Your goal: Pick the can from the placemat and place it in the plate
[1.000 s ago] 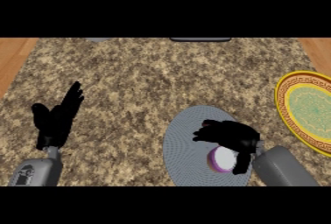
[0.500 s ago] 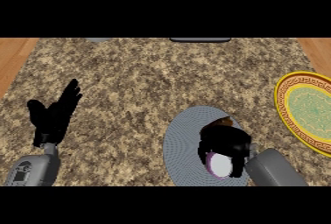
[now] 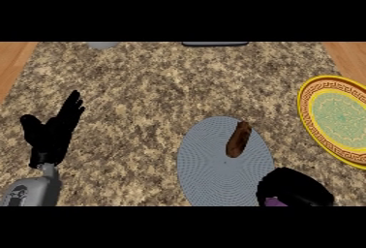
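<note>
A grey oval placemat [image 3: 211,172] lies on the counter, right of the middle. At its lower right edge my right hand [image 3: 295,188] is curled over the can [image 3: 271,201], of which only a small purple bit shows under the fingers. A brown oblong thing [image 3: 238,139] lies on the upper part of the placemat. The plate [image 3: 306,110], yellow-rimmed with a green centre, sits at the right edge, up and to the right of my right hand. Near the left edge my left hand [image 3: 52,134] rests open, fingers up.
The speckled stone counter [image 3: 157,92] fills the view, with wood strips [image 3: 13,58] at both sides. At the far edge stand a grey round thing [image 3: 102,45] and a dark flat thing [image 3: 214,43].
My right hand, curled on the can, has drawn back toward the lower edge and to the right. The brown thing on the placemat, hidden before, now shows. The left hand has hardly moved.
</note>
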Action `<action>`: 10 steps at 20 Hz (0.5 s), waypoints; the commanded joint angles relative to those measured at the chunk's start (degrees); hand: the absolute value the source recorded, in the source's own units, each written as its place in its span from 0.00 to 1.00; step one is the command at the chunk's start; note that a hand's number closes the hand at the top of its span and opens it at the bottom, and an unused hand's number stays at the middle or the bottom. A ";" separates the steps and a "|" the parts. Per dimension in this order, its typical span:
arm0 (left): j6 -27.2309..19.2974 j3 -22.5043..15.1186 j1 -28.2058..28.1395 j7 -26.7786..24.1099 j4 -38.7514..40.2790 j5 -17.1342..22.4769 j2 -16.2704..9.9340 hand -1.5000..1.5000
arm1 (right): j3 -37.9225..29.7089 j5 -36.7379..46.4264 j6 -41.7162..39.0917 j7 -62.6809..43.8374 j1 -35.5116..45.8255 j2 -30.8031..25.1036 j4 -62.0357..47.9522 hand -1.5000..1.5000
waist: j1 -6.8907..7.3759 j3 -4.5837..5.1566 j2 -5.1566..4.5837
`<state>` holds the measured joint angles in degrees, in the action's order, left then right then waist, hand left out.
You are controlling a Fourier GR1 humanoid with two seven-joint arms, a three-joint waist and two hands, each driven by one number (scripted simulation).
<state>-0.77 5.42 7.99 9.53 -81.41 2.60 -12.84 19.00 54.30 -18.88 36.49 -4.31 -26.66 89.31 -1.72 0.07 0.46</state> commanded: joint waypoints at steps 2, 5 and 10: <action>-0.61 -0.88 -0.22 -0.23 0.01 -0.71 1.22 0.50 | -9.29 -3.67 10.83 3.84 -11.03 -4.31 8.39 1.00 | -0.97 -0.08 -0.01; -0.52 -0.18 -1.96 0.53 -1.81 -0.47 0.29 0.50 | -15.70 -11.23 13.25 4.50 -13.20 -1.09 15.03 1.00 | -1.44 -0.10 0.32; 0.53 -0.22 -1.98 0.02 -2.31 0.10 0.20 0.50 | -27.58 -20.72 17.02 2.44 -13.30 2.32 20.49 1.00 | -0.18 -0.07 0.01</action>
<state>-0.54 5.85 6.81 9.68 -82.40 2.80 -13.01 -0.46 40.10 -4.46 39.93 -16.54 -25.84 105.36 -2.64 0.00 0.58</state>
